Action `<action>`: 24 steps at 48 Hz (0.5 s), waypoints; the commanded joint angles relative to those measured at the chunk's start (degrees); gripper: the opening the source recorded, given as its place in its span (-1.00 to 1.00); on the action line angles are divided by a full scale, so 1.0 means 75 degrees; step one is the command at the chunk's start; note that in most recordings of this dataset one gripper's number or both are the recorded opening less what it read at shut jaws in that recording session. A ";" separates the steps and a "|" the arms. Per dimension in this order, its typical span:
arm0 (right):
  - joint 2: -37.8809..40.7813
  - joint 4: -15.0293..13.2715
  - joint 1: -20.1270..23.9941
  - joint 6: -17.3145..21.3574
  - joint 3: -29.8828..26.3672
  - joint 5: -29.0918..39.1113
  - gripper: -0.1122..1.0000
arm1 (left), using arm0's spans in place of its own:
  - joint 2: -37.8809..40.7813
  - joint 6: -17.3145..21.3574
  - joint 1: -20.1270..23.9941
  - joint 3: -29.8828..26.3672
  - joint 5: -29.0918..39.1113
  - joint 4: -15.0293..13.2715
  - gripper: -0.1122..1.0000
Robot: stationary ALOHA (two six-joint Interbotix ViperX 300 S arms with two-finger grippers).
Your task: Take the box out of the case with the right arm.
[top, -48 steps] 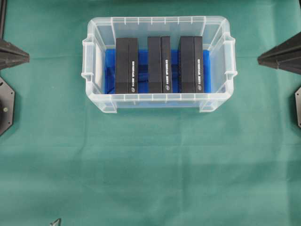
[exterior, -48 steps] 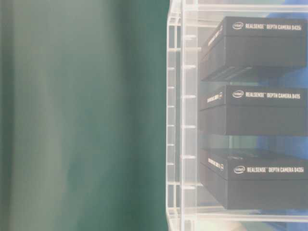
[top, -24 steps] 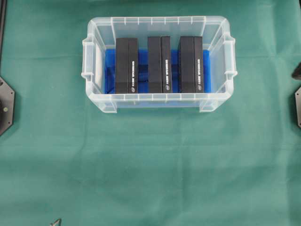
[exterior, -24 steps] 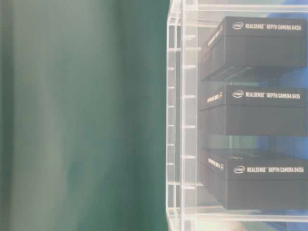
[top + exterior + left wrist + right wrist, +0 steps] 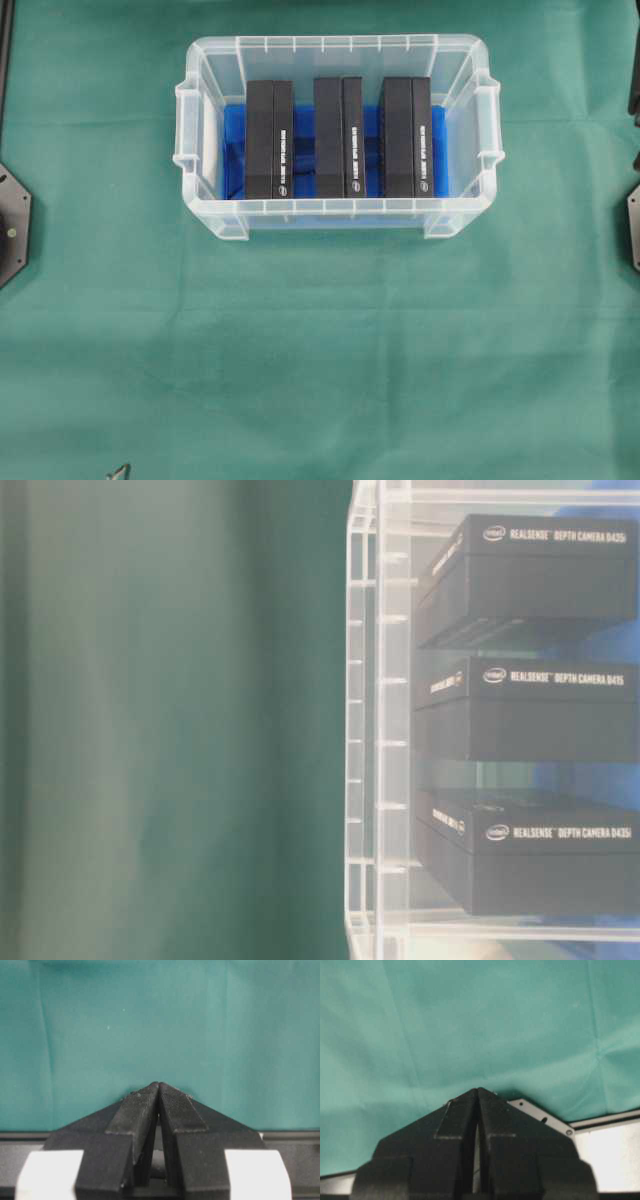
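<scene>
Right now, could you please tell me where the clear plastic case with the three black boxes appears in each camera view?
Overhead exterior: the case sits upper centre on the green cloth, three black boxes standing side by side inside.
Table-level exterior: the case fills the right side, the boxes stacked down the picture.
Left wrist: not in it.
Right wrist: not in it.
Shared landmark: the green cloth.

Gaps: narrow blue-floored slots between three upright boxes (image 5: 270, 139) in the case (image 5: 340, 217), upper centre.
Cloth (image 5: 320, 360): open lower frame.
</scene>
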 commanded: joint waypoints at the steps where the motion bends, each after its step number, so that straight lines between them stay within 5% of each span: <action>1: -0.0012 -0.0012 -0.0012 0.0082 -0.0199 0.0023 -0.80 | 0.0023 0.0012 -0.0023 -0.0188 -0.0012 -0.0012 -0.80; 13: 0.0012 -0.0023 0.0000 0.1230 -0.0199 0.0023 -0.80 | 0.0012 0.0000 -0.0023 -0.0188 0.0023 -0.0012 -0.80; 24: 0.0129 -0.0023 -0.0012 0.4289 -0.0199 0.0328 -0.80 | 0.0012 0.0012 -0.0023 -0.0188 0.0035 -0.0012 -0.80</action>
